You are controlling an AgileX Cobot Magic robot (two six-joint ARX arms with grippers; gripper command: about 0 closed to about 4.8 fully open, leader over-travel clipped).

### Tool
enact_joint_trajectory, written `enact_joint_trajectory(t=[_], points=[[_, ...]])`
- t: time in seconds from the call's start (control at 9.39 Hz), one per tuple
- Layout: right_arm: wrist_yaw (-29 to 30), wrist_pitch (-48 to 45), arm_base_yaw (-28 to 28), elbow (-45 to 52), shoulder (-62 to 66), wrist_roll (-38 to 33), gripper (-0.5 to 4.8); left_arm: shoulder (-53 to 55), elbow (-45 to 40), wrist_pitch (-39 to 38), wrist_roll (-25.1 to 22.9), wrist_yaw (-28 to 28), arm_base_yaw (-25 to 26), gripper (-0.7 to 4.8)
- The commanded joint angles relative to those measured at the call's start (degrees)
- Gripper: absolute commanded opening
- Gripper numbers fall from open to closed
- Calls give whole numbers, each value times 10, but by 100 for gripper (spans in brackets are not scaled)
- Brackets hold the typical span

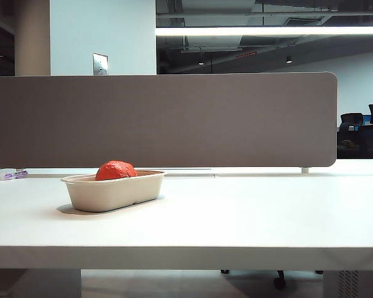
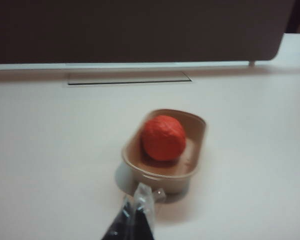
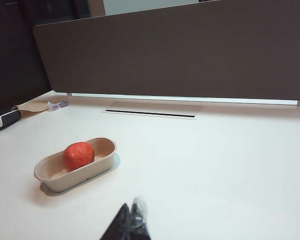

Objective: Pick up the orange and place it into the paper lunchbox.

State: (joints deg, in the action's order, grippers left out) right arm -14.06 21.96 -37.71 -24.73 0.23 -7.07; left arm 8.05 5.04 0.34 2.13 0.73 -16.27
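Orange [image 1: 115,169] sits inside the lunchbox [image 1: 115,193], toward the tabletop's [image 1: 248,211] left edge. Left gripper [image 2: 135,217] hangs near the box, pinched together, holding nothing. Right gripper [image 3: 130,222] hovers well apart, closed and empty too.

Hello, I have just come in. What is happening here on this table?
The orange already lies inside the lunchbox, toward one end, on the white table. Nothing is holding it. The left tool hangs just outside the box's near end, with nothing between its tips. The right tool is shut and empty, farther away to the side. The placing looks done.
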Motion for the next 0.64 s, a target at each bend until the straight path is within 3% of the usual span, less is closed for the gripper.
enact_joint_trajectory(t=[0.11, 0.32, 0.64], points=[[1, -7, 0, -3, 0, -2, -5, -52, -17, -2, 0, -1, 79, -5], [1, -7, 0, -3, 0, -2, -5, -79, -49, -9, -9, -6, 156, -5], [1, -7, 0, -3, 0, -2, -5, -79, -49, -16, -38, 6, 149, -5]])
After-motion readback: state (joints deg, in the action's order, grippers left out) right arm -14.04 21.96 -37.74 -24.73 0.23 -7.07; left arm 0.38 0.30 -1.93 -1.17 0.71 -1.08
